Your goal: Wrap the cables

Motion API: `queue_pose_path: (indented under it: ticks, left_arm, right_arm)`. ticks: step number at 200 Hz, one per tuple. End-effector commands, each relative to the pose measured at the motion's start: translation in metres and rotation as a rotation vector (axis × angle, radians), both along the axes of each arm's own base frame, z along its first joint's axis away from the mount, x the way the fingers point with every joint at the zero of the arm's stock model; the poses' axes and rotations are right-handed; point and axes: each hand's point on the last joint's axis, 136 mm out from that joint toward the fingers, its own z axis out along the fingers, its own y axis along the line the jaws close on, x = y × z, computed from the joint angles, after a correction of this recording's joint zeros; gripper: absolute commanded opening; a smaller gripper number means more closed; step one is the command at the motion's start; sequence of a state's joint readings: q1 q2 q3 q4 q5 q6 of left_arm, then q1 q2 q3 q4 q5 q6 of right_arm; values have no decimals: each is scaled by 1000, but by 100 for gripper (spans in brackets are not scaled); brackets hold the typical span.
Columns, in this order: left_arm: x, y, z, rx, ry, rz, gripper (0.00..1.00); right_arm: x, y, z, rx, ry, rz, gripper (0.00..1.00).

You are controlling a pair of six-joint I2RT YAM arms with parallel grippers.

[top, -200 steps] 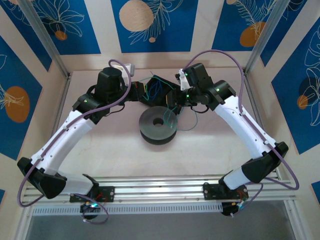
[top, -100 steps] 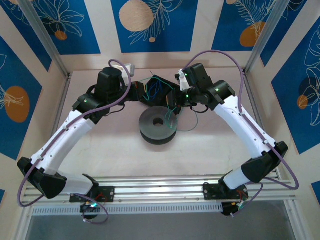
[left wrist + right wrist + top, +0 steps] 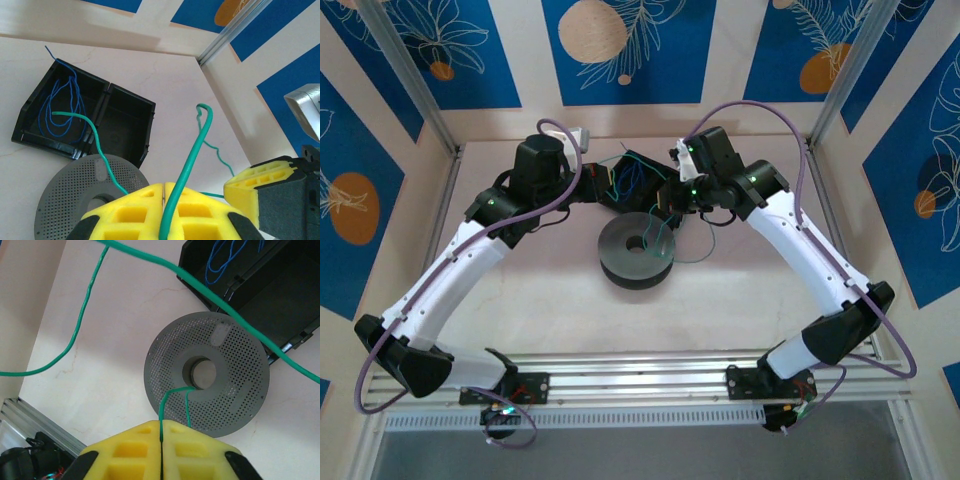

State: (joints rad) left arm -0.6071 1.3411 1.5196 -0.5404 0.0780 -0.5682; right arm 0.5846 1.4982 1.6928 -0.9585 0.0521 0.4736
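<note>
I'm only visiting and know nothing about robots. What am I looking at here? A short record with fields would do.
setting: two robot arms over a pale table
left jaws: shut on a thin green cable
right jaws: shut on a green cable loop above the spool
same cable in both: cannot tell
grey perforated round spool: lying flat, next to the tray
black two-compartment plastic tray: thin blue wires coiled in one compartment

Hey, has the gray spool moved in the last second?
No. The gray spool sits exactly where it was, just in front of the black tray in the top view.
</note>
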Motion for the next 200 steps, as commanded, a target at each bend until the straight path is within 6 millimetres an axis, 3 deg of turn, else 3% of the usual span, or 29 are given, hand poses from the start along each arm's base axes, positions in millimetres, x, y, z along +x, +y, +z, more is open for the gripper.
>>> queue_pose_path:
  ticks: [1,23,45,66,83,97,123,166,200]
  left_arm:
    - [-4,0,21,-34,-38,-11,0]
    - [0,5,16,-5,-37,15,0]
    - [18,25,5,53,-34,116,0]
    - [54,66,-12,100,-1,267,0]
    - [84,109,-27,132,46,390,0]
    - [103,140,-40,119,98,462,0]
    - [121,172,-51,37,144,514,0]
    - [121,212,-65,32,177,595,0]
    - [112,256,-76,19,212,690,0]
  right_arm:
    - [1,3,-4,4,16,9,0]
    - [-3,7,6,29,-1,32,0]
    - [-17,22,37,109,-63,100,0]
    - [-39,34,73,206,-126,190,0]
    - [-57,30,93,258,-170,225,0]
    - [-70,16,106,289,-207,218,0]
    - [-87,-20,130,365,-283,168,0]
    - [-104,-83,148,405,-387,-2,0]
    - [-108,-133,141,350,-437,-233,0]
